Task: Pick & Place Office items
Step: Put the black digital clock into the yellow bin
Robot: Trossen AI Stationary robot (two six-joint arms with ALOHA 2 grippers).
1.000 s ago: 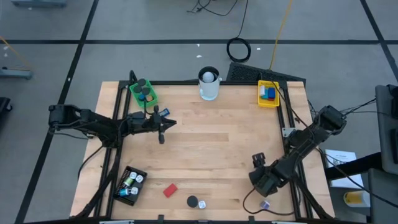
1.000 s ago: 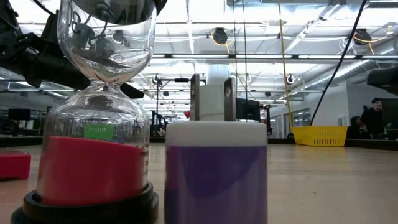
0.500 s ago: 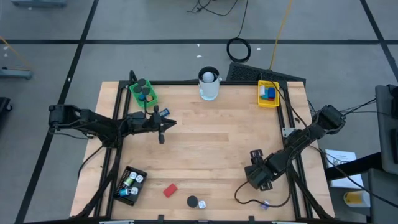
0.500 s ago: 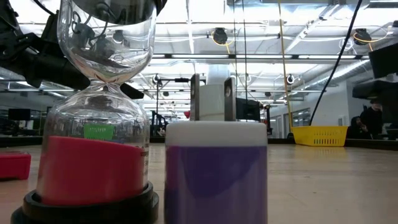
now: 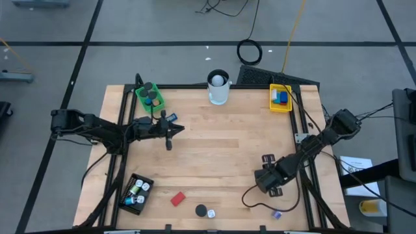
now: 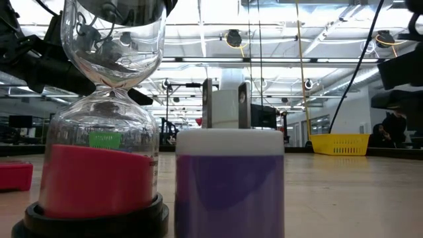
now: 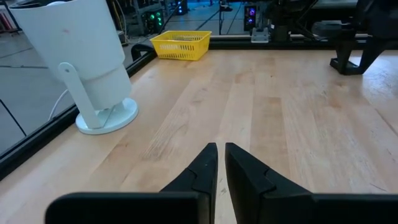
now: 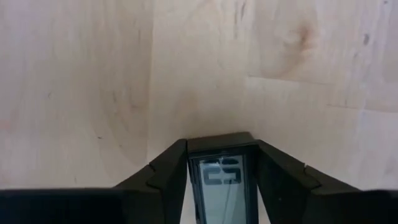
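Right gripper [image 8: 222,180]: at the near right of the table [image 5: 221,143], pointing down at the bare wood; its two fingers [image 8: 165,171] pinch a small flat device with a grey display [image 8: 222,177].
Near edge: a red block [image 5: 177,198], a black round cap [image 5: 201,210] and a small white-and-blue piece [image 5: 211,212] lie loose on the wood; a small purple piece [image 5: 277,214] lies by the right rail.
Black tray [image 5: 136,193]: near left corner, holding several small pieces.
Low view: a sand timer with red sand [image 6: 106,132] and a purple-and-white plug-in charger stand right before the lens.
Left gripper [image 7: 220,149]: over the left middle of the table, fingers pressed together, nothing between them.
White cup [image 5: 218,87]: far edge, centre.
Green tray [image 5: 149,97]: far left, with dark caps and a blue piece inside.
Yellow tray [image 5: 280,98]: far right, with blue pieces inside.
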